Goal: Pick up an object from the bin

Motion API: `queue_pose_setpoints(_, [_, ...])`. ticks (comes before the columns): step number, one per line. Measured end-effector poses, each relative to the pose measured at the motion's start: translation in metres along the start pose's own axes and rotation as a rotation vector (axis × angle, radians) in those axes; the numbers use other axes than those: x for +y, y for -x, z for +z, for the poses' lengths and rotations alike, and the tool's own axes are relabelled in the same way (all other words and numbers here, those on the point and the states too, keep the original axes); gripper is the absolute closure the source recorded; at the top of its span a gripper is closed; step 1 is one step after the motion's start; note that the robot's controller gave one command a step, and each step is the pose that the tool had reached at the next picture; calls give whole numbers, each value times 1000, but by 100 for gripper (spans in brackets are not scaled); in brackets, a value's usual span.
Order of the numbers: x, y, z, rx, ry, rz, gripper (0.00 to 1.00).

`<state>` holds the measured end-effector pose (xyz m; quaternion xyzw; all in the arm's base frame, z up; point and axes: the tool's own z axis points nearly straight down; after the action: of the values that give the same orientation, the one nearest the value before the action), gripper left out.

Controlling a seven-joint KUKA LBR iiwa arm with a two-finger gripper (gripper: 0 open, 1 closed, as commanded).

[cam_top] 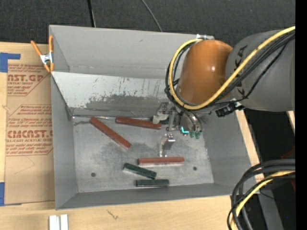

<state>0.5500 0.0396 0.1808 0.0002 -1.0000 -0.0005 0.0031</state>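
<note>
The grey sheet-metal bin (120, 47) looked dull and matt on its walls. Its floor was worn rough, scratched pale and streaked dark near the back. A long flat reddish-brown bar (110, 132) had a matt, even face; wood or plastic, I couldn't tell. The flat dark green bar (139, 171) was just as matt, but darker. Above them, the rounded orange cover (204, 71) on the wrist was smooth, glossy plastic that caught the light. The yellow-and-black cables (169, 78) wore a slick sheath. The small bare-metal gripper (167, 145) gleamed silver.

Dark speckled floor (216, 6) behind, thin black cable (144, 6) trailing across it, pale wooden tabletop (168, 214) in front
</note>
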Motion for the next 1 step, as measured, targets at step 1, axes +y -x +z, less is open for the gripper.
queue_pose_setpoints(1, [0,2,-4,-7,0,0,0])
